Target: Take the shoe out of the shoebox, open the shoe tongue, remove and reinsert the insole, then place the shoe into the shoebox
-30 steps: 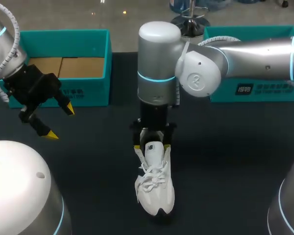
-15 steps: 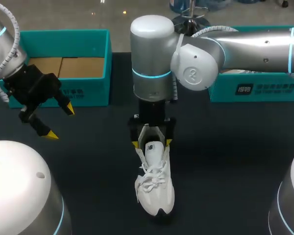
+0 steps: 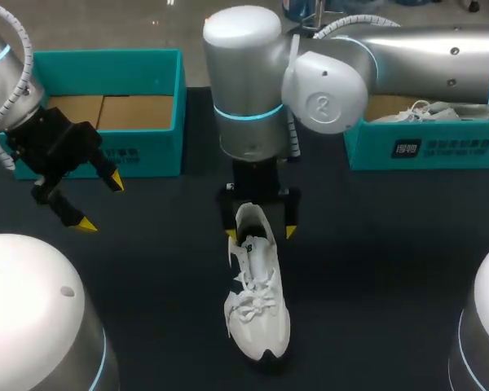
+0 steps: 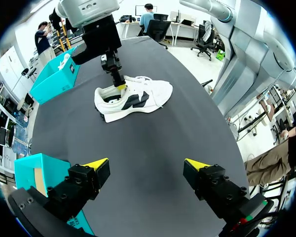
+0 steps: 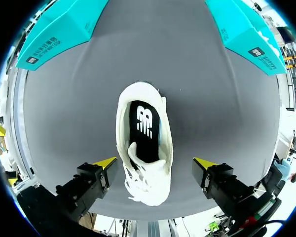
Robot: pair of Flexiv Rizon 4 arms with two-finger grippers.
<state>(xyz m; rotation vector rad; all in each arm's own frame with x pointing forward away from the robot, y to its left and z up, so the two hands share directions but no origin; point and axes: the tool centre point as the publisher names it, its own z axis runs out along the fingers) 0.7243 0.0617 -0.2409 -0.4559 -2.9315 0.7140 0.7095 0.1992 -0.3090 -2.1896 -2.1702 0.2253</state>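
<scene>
The shoe point(image 3: 257, 303) stands on its sole mid-bench point(image 3: 391, 269), heel towards the right tool point(image 3: 260, 233). That tool hangs just over the heel with its fingers spread, one on each side and, as far as I can tell, touching nothing; this stance would suit reaching into the opening. The left tool point(image 3: 99, 202) hovers released, well off to the side and out of the way. The shoe is white with white laces, and its black insole point(image 5: 144, 131) lies flat inside.

Dark table point(image 3: 375, 269) holds white shoe point(image 3: 258, 303), two shoeboxes point(image 3: 147, 155).

Probably a robotics lab: robot arms point(image 3: 424, 57) at a table point(image 3: 375, 269).
</scene>
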